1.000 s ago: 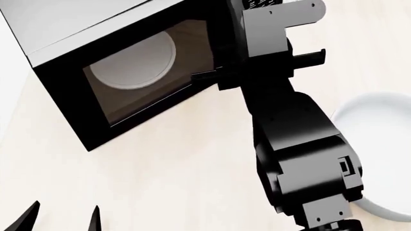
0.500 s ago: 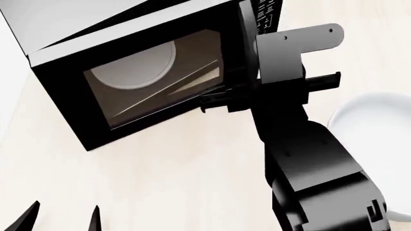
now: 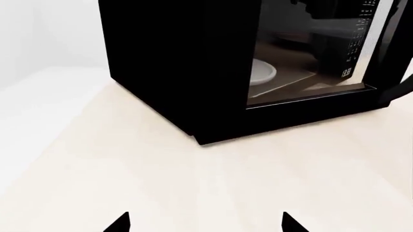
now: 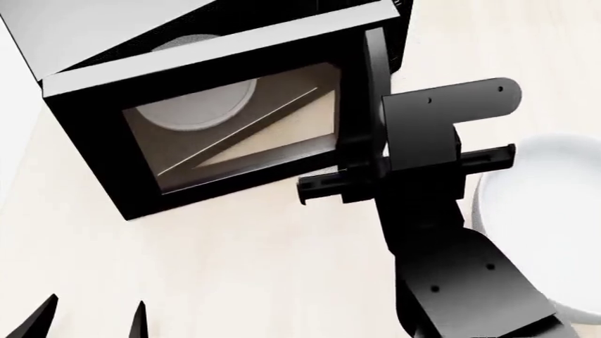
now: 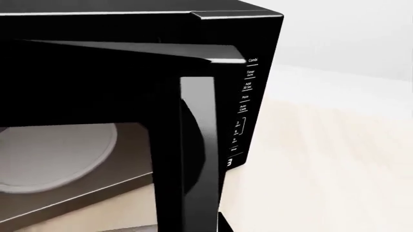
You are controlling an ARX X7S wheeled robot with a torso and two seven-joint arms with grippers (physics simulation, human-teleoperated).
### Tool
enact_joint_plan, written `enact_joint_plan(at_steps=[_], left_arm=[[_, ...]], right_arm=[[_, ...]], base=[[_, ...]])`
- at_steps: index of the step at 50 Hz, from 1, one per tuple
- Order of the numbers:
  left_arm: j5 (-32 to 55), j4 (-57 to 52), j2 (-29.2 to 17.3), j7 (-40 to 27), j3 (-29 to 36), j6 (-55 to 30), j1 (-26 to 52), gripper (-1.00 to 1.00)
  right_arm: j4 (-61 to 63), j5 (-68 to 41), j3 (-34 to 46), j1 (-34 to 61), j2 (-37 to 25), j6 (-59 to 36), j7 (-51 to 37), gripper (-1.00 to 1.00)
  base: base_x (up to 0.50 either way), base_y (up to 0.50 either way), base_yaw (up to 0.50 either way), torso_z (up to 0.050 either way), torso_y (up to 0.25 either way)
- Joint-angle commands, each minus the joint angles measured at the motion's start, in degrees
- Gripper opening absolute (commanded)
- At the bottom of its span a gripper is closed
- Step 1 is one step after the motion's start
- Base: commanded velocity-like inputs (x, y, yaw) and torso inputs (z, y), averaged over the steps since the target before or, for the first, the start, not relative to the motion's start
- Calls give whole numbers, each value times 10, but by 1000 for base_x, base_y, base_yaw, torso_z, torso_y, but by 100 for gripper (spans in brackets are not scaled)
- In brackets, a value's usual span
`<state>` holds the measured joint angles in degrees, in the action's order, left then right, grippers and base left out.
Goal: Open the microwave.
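Note:
The black microwave (image 4: pixel 84 134) stands at the upper left of the head view, its grey top (image 4: pixel 103 28) showing. Its glass door (image 4: pixel 235 134) hangs partly open, and the white turntable (image 4: pixel 202 105) shows through the glass. My right gripper (image 4: pixel 376 172) is shut around the vertical black handle (image 5: pixel 193 154); one fingertip (image 5: pixel 224 223) shows beside the handle, the other is hidden. The keypad (image 5: pixel 245 101) sits just past the door's edge. Low over the table, my left gripper (image 3: pixel 205 223) stands open and holds nothing, well short of the microwave (image 3: pixel 174 67).
A white plate (image 4: pixel 549 211) lies on the pale wooden table (image 4: pixel 235 267) to the right of my right arm, partly under it. The table's left edge runs beside the microwave.
The door has swung further open, its handle edge coming nearer and to the right. My right gripper moved with the handle. The left gripper has not moved.

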<state>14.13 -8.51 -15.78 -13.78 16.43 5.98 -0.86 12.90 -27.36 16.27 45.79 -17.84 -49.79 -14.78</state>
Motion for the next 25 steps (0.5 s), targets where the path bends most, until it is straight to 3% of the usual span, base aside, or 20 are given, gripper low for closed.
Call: enact_joint_plan(at_steps=[1, 25], left_arm=[[39, 2, -2, -8, 0, -6, -12, 100], [46, 3, -5, -10, 3, -5, -9, 100]], right_arm=[[76, -59, -7, -28, -3, -7, -1, -100], [121, -82, -25, -67, -11, -7, -14, -100]], base=[[0, 0, 0, 0, 0], [0, 0, 0, 0, 0]])
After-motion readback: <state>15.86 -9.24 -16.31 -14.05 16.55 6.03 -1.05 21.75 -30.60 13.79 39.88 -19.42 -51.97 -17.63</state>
